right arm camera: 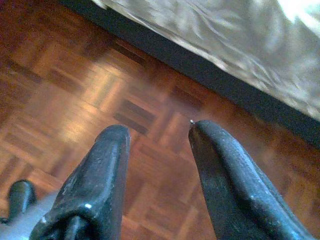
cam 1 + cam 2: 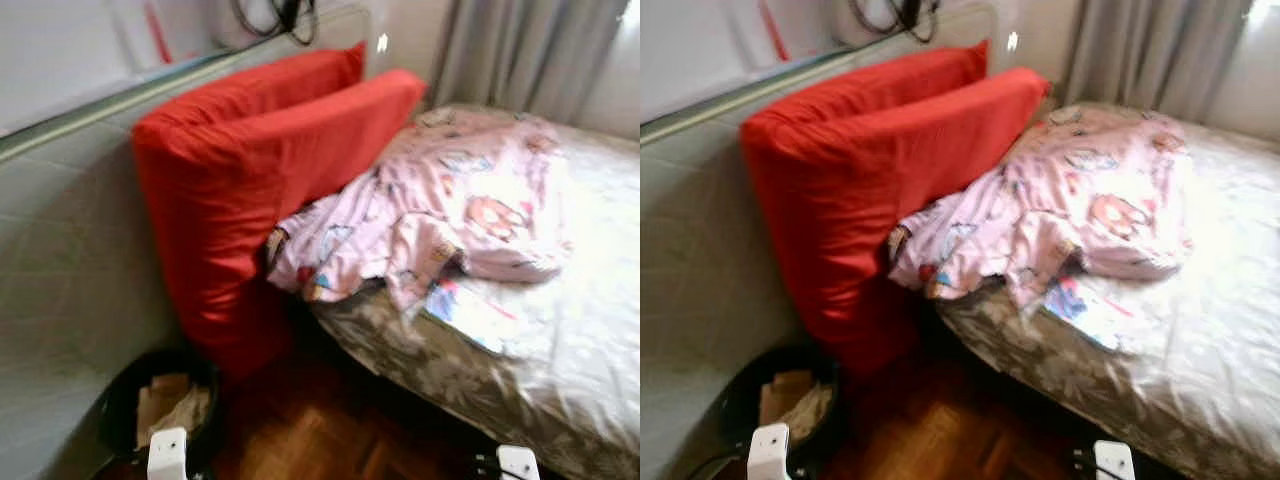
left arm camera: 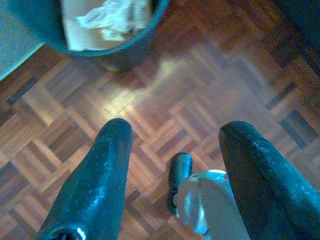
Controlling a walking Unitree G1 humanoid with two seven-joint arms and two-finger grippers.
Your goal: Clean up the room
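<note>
One folded red cushion leans against the wall at ten o'clock. A crumpled pink blanket point(image 2: 440, 205) lies on the bed point(image 2: 560, 370) at one o'clock. A dark bin point(image 3: 100, 45) holding paper sits at eight o'clock. The left gripper point(image 3: 172, 160) and right gripper point(image 1: 157, 165) hang over the parquet floor point(image 1: 75, 95), fingers spread apart, empty.

text: none legible | labels: none | numbers: none
</note>
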